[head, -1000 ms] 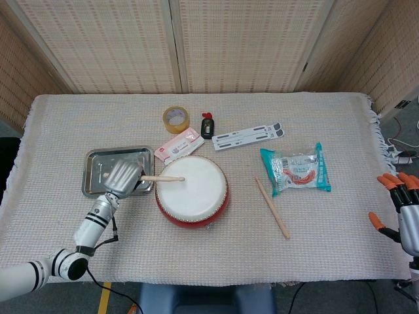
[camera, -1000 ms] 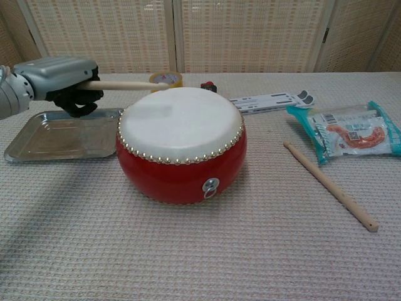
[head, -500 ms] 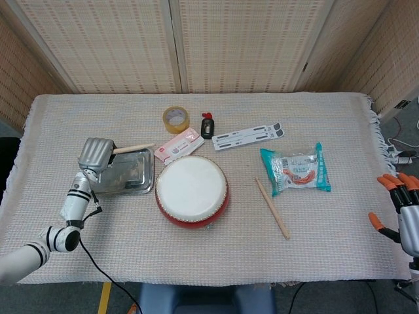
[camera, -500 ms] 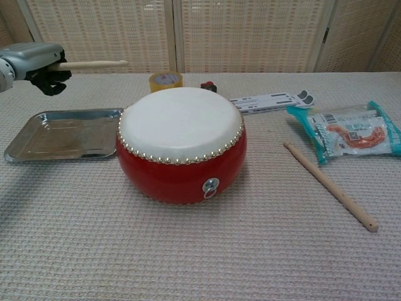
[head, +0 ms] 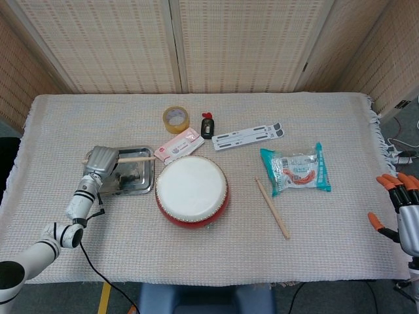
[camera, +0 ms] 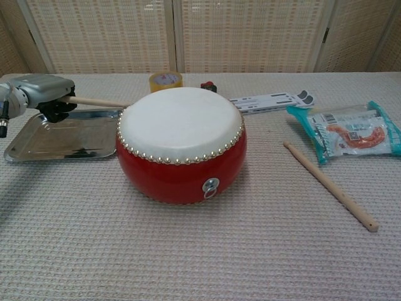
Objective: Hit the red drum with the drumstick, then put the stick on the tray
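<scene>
Left hand (head: 100, 161) grips the stick (head: 135, 158) low over the tray (head: 146, 184), at the drum's (head: 192, 188) 9 o'clock, apparently for set-down. Right hand (head: 399, 212) idles at the table's 3 o'clock edge, fingers spread, holding nothing.

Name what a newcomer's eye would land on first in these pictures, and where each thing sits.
The red drum with its white skin stands out at the middle of the table. Just to its left, the left hand holds a drumstick over the metal tray. A second stick lies on the cloth right of the drum, beside a teal snack packet.
</scene>
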`<control>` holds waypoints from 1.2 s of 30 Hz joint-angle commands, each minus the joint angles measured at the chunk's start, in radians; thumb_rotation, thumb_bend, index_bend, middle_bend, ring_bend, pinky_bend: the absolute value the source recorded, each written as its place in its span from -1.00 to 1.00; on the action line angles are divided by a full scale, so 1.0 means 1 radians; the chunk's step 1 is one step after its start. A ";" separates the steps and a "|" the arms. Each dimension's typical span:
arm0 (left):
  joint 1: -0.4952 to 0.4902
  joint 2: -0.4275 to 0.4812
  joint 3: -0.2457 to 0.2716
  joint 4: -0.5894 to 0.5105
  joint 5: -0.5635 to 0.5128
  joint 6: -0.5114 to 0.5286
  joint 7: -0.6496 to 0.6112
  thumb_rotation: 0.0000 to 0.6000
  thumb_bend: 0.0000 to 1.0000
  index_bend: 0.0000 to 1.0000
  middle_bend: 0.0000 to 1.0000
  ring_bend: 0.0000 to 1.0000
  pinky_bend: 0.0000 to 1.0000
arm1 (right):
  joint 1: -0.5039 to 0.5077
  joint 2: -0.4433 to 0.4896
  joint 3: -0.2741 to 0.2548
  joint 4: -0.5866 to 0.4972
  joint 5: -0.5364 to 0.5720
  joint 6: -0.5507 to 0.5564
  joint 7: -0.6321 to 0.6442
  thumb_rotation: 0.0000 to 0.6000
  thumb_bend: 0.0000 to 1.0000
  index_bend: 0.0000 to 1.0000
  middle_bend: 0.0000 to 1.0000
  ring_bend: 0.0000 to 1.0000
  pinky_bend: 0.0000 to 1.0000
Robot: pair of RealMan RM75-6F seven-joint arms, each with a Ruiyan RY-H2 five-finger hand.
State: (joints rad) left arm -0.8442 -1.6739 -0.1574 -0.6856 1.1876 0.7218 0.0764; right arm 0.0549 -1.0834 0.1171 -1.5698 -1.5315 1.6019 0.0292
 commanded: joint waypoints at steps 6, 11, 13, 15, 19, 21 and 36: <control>-0.014 -0.036 -0.016 0.055 -0.018 -0.057 0.008 1.00 0.29 0.25 0.30 0.17 0.53 | -0.001 0.001 0.001 -0.005 0.003 -0.001 -0.007 1.00 -0.53 -0.64 -0.67 -0.87 -0.76; -0.015 -0.034 -0.036 0.046 -0.043 -0.067 0.030 1.00 0.16 -0.34 -0.23 -0.28 0.20 | 0.000 0.000 0.002 -0.005 0.005 -0.003 -0.008 1.00 -0.53 -0.64 -0.67 -0.87 -0.76; -0.014 -0.032 -0.045 0.043 -0.054 -0.065 0.039 1.00 0.11 -0.55 -0.39 -0.42 0.08 | -0.001 0.001 0.002 -0.006 0.005 -0.001 -0.009 1.00 -0.53 -0.64 -0.67 -0.87 -0.76; -0.013 -0.030 -0.055 0.037 -0.065 -0.062 0.046 1.00 0.04 -0.77 -0.55 -0.57 -0.05 | -0.002 0.002 0.002 -0.006 0.006 0.000 -0.009 1.00 -0.53 -0.64 -0.67 -0.87 -0.76; -0.007 -0.020 -0.066 0.013 -0.076 -0.045 0.061 1.00 -0.09 -1.00 -0.81 -0.81 -0.33 | -0.003 0.003 0.002 -0.006 0.005 0.002 -0.008 1.00 -0.53 -0.64 -0.67 -0.87 -0.76; -0.003 -0.011 -0.069 -0.005 -0.079 -0.035 0.073 1.00 -0.15 -1.00 -0.93 -0.94 -0.51 | -0.003 0.003 0.002 -0.005 0.005 0.002 -0.006 1.00 -0.53 -0.64 -0.67 -0.87 -0.76; -0.006 0.041 -0.090 -0.125 -0.146 -0.030 0.182 1.00 -0.50 -1.00 -1.00 -1.00 -0.89 | -0.008 0.003 0.002 0.005 0.003 0.011 0.010 1.00 -0.53 -0.64 -0.67 -0.87 -0.76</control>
State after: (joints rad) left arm -0.8486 -1.6358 -0.2431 -0.8026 1.0507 0.6960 0.2519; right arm 0.0468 -1.0809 0.1191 -1.5649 -1.5284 1.6125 0.0388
